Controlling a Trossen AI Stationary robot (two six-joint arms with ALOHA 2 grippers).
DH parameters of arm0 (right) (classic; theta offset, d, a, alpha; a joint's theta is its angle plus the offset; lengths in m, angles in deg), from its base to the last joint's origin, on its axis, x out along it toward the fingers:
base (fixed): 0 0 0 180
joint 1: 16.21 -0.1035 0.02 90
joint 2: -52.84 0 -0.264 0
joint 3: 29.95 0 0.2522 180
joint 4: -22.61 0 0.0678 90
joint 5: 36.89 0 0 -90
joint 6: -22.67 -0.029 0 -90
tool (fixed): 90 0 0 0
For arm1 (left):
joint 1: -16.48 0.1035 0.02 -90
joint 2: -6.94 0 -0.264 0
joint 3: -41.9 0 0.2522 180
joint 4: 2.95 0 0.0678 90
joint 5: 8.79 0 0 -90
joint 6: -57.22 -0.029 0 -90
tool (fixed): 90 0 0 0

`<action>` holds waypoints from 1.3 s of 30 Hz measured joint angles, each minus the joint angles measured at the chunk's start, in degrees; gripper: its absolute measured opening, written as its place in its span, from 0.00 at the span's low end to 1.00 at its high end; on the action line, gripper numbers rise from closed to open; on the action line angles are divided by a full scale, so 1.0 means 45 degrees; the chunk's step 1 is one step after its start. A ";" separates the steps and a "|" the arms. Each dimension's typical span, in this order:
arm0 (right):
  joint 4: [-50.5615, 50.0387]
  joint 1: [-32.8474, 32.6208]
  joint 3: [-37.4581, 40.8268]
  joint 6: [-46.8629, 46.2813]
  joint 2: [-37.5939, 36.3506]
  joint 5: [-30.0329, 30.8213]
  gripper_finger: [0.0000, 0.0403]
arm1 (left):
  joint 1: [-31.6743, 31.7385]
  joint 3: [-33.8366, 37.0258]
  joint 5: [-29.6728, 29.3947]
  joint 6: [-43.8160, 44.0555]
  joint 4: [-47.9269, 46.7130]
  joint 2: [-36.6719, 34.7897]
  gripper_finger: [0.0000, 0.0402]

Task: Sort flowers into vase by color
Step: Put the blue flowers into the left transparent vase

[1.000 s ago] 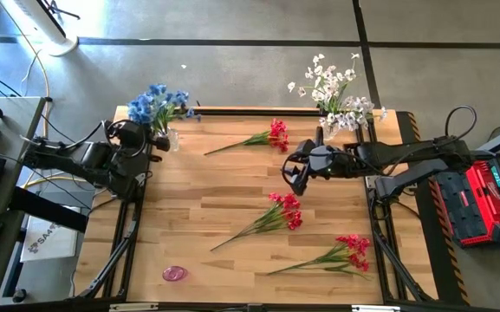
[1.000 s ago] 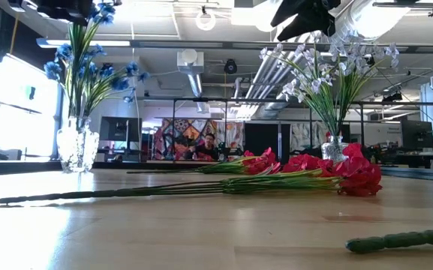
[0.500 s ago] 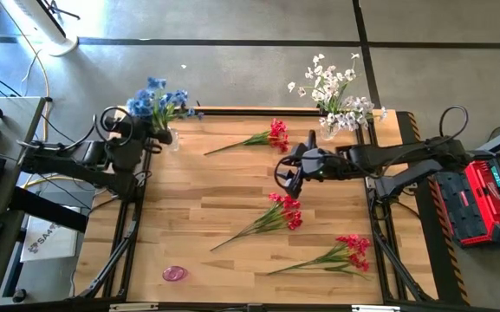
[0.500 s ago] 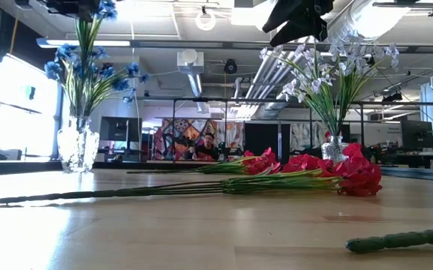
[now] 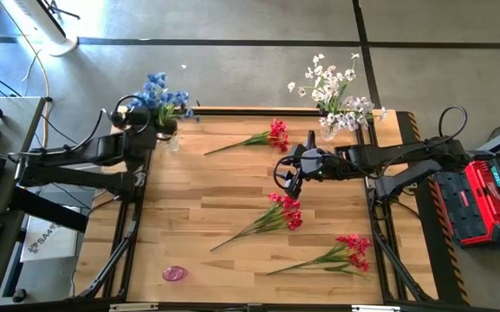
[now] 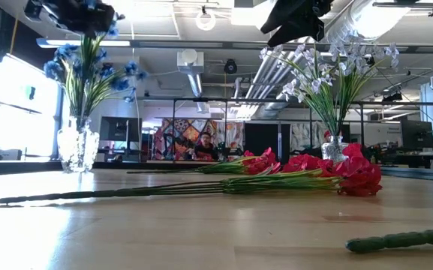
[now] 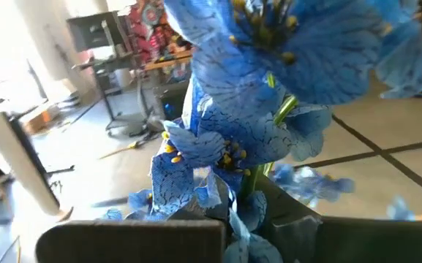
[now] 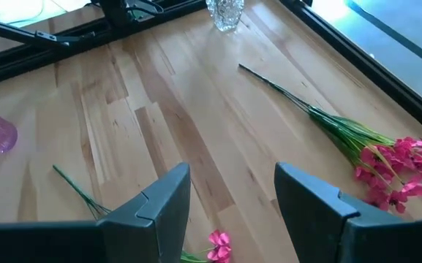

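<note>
Blue flowers (image 5: 158, 94) stand in a clear glass vase (image 5: 173, 139) at the table's far left corner; white flowers (image 5: 332, 91) stand in a second vase (image 6: 335, 148) at the far right. Three red flowers lie on the table: one far (image 5: 271, 134), one in the middle (image 5: 282, 212), one near right (image 5: 349, 253). My left gripper (image 5: 152, 128) is up among the blue blossoms (image 6: 88, 67), shut on one spray. My right gripper (image 5: 291, 178) hovers open above the table, between the far and middle red flowers (image 8: 393, 157). My left gripper pinches a blue flower at its blossom end (image 7: 243, 197); petals and a green stem run into the narrow gap between the fingers (image 7: 130, 237). It comes from the table's left, high above the vase. The fingers and blossoms hide the spray's lower stem.
A small pink translucent object (image 5: 174, 274) lies near the table's near left edge. The red flowers' long stems stretch across the middle of the table (image 6: 126, 191). Bare wood (image 5: 189, 195) shows on the left half. A red case (image 5: 483, 204) sits off the table's right side.
My left gripper has reached toward the far edge, in over the blue vase, and its blue blossoms have shifted farther with it. My right gripper has drifted slightly toward the table's left and stayed open. The red flowers have not moved.
</note>
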 joint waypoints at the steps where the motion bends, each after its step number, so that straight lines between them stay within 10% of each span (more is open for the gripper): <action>1: 0.0000 0.0000 0.0000 0.0000 0.0000 0.0000 0.47 | 0.0207 0.0000 0.0055 0.0391 -0.0116 0.0141 0.00; 17: -0.0668 -0.0284 0.0000 -0.0578 0.0000 0.0102 0.47 | 0.1993 0.0005 0.6129 0.4788 -0.3574 0.1015 0.31; 29: -0.0901 -0.0516 0.0000 -0.1258 -0.0005 -0.0078 0.47 | 0.2003 -0.1158 0.7994 0.5123 -0.6711 -0.0106 0.54; 39: -0.3159 0.0240 0.0000 -0.6215 0.0047 -0.1286 0.47 | 0.1998 -0.3015 1.0951 0.1917 -0.7901 -0.0507 0.65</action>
